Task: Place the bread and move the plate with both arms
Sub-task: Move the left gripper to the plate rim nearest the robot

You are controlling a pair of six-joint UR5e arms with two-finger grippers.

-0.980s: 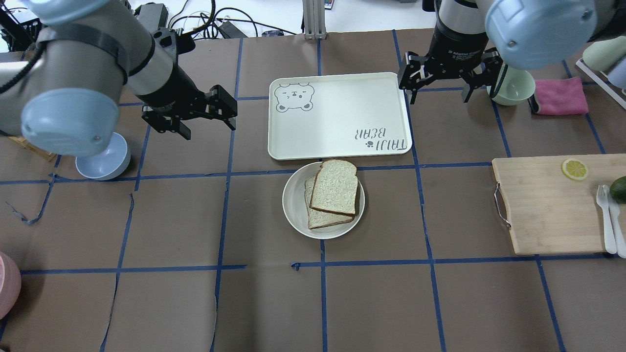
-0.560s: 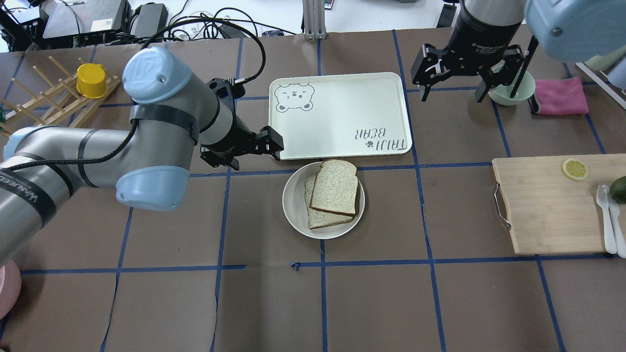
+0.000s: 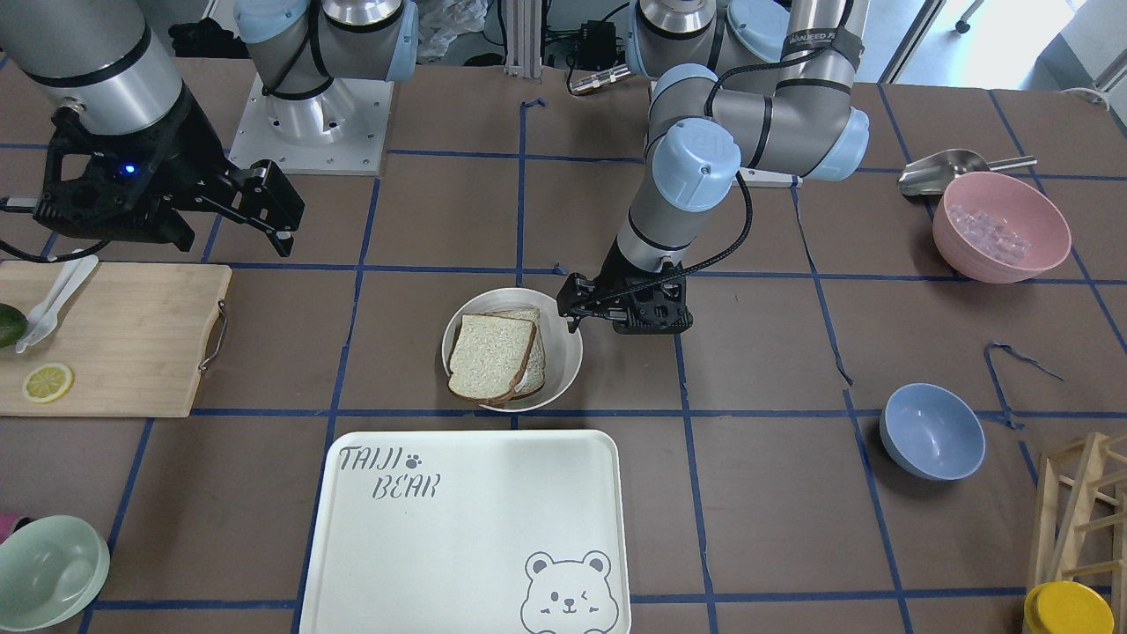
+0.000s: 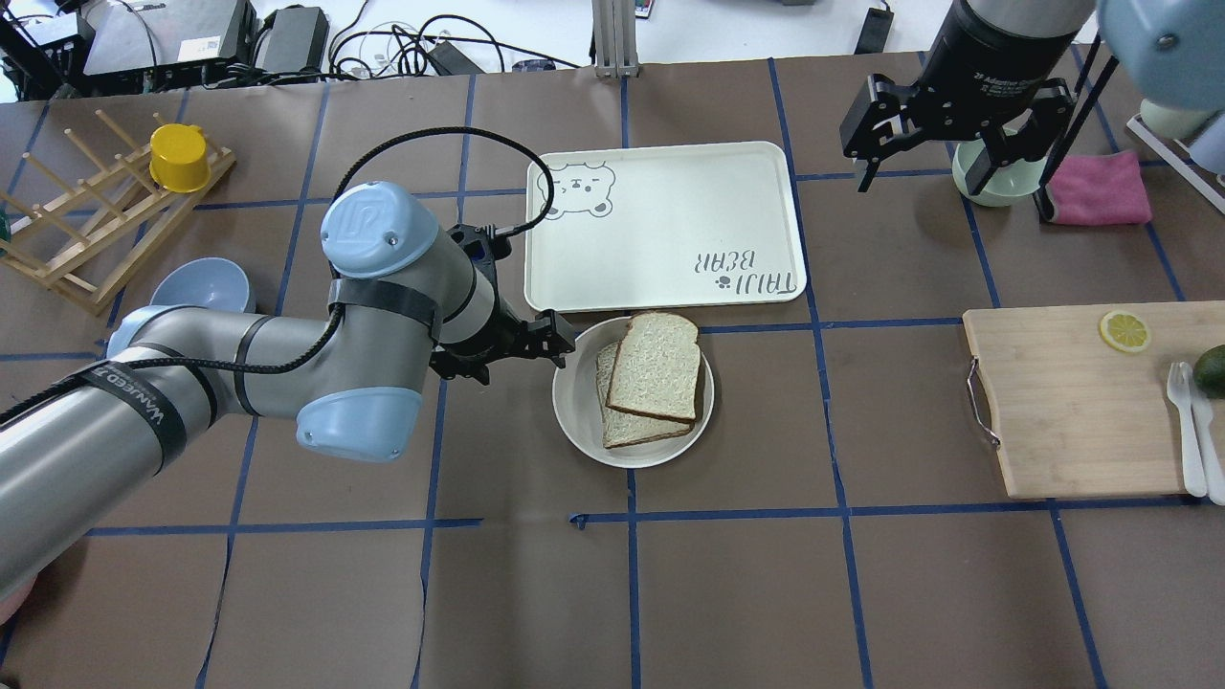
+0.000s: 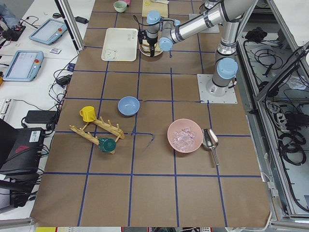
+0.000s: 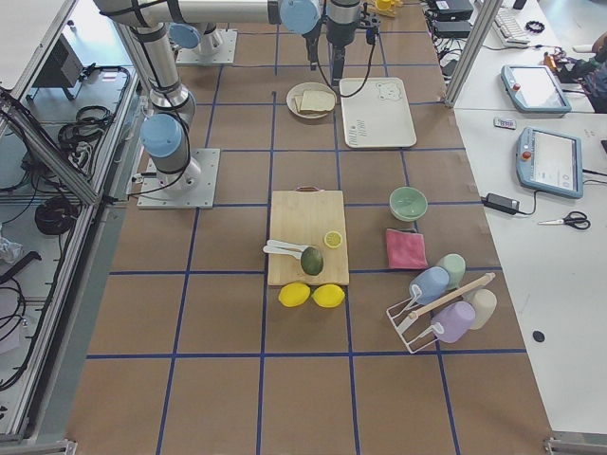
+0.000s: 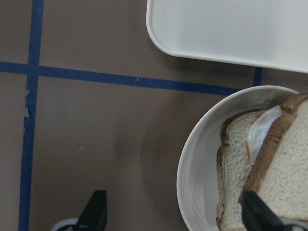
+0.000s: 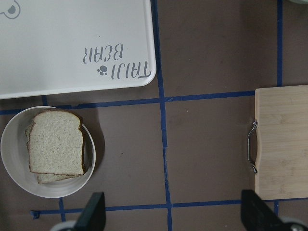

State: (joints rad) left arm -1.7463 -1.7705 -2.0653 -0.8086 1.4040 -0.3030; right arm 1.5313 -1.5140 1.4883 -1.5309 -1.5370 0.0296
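The bread (image 4: 657, 366), a thick dark-crusted slice, lies on top of a thinner slice on the plate (image 4: 577, 407) just in front of the tray. My left gripper (image 4: 558, 348) is open and low at the plate's left rim. In the left wrist view its gripper (image 7: 175, 214) has one finger over the table and the other over the bread (image 7: 293, 168) inside the plate (image 7: 192, 168). My right gripper (image 4: 924, 153) is open, empty and raised at the far right. Its wrist view shows the bread (image 8: 55, 142) and the plate (image 8: 14, 168) far below.
The bear tray (image 4: 660, 225) lies right behind the plate. A wooden cutting board (image 4: 1072, 402) with a lemon slice and cutlery is at the right. A green bowl (image 4: 1000, 182) and a pink cloth (image 4: 1096, 187) sit under the right arm. A blue bowl (image 4: 196, 282) and a rack are at the left.
My left arm has swung right and down, bringing its open gripper to the plate's left rim. My right gripper has drifted right and a little up. The bread and plate have not moved.
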